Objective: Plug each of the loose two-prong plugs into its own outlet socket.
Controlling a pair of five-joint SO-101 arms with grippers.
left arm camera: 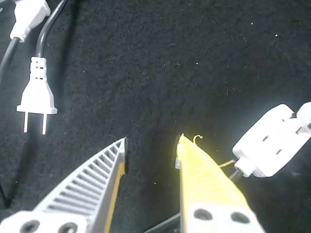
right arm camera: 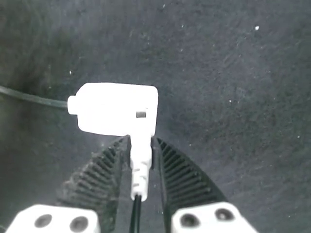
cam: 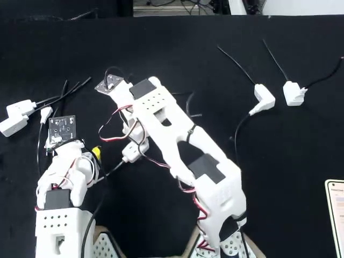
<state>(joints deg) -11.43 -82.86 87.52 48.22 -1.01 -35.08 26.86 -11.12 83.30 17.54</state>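
Note:
My right gripper is shut on the neck of a white plug. The plug's head meets a white outlet socket and no prongs show. In the high view this pair lies under the right arm, left of centre. My left gripper hangs open over bare cloth, its yellow fingertip close to that socket. A loose two-prong plug lies off to one side of it, seen from above at the left.
Two white cable ends lie at the far left edge. Two more white pieces with black cords lie at the back right. A phone with a lit screen sits at the right edge. Black cords cross the black cloth.

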